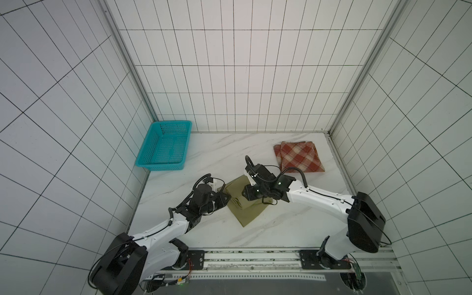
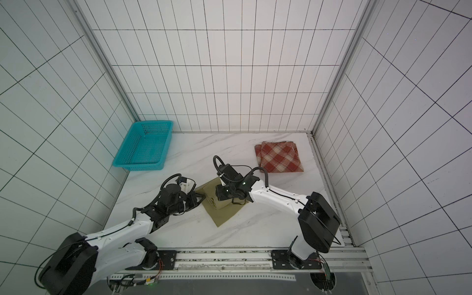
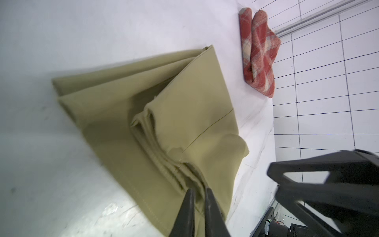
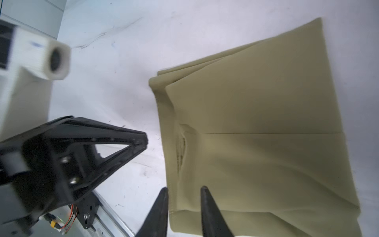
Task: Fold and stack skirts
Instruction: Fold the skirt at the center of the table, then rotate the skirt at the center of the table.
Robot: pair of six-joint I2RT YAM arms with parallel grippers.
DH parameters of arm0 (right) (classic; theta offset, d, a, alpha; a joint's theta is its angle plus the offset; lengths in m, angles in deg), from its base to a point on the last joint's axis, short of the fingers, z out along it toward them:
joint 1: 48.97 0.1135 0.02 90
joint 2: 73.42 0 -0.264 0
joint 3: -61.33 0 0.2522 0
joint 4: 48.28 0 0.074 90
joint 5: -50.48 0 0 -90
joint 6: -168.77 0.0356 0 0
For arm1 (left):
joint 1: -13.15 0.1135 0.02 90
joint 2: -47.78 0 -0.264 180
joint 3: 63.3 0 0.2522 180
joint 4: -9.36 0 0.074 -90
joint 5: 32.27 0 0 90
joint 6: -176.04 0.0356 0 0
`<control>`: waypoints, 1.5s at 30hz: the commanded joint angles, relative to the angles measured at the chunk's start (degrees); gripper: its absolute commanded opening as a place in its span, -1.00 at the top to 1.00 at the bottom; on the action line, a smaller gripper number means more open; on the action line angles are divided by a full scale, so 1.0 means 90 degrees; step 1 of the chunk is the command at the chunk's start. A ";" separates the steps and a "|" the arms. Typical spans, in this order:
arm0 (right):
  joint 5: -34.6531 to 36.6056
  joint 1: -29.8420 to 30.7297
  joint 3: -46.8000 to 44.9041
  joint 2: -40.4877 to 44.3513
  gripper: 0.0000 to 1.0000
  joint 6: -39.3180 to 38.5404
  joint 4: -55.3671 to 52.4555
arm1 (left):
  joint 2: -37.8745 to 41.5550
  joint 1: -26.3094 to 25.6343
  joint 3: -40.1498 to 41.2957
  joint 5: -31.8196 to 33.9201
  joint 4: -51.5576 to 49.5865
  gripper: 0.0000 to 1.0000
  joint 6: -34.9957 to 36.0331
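Jaws of the left gripper (image 3: 198, 190) sat almost together in the left wrist view, pointing at the stacked folds of the olive skirt (image 3: 184, 98). That view did not show whether they pinched any cloth. Only it showed the plaid skirt (image 3: 260, 53) from its rolled edge, well apart from the olive one.

The right wrist view told more. The left gripper's shut tip was just beside the olive skirt's edge, with bare table (image 4: 102, 92) between them. The right gripper (image 4: 184, 189) had its jaws apart at that edge, one finger (image 4: 162, 203) over the table and one over the cloth.

In both top views the left arm (image 1: 158, 229) and right arm (image 1: 319, 198) reached in low toward the middle. The right wrist hid part of the olive skirt. A teal basket (image 1: 159, 167) stood at the far left, well apart from both skirts.
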 commanded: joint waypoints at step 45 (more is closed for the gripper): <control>-0.0674 -0.0206 -0.1618 0.0808 0.81 -0.0014 0.1465 | -0.2588 0.0619 -0.1076 -0.0528 0.1496 0.79 0.0467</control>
